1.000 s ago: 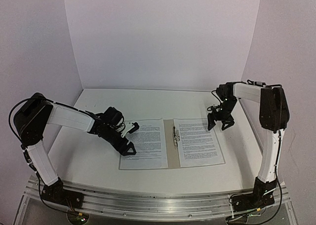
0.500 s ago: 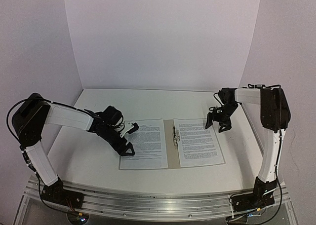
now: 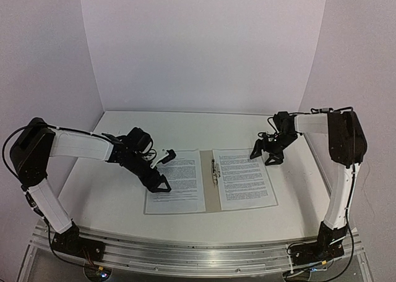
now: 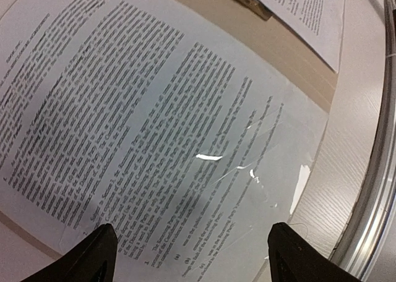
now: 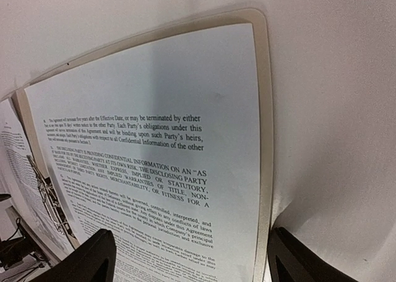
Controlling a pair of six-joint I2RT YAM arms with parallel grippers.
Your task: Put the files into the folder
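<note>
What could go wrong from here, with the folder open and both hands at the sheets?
1. The open left hand sits over the edge of the left sheet; pressing could crease it or slide it off the folder.
2. The open right hand, near the far corner of the right sheet, might snag that sheet.

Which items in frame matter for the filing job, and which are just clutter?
Job: open beige cardboard folder; white printed paper sheet on its left half; white printed paper sheet on its right half; small metal clip on the spine.
Not the job: white table top; aluminium rail along the near edge.
</note>
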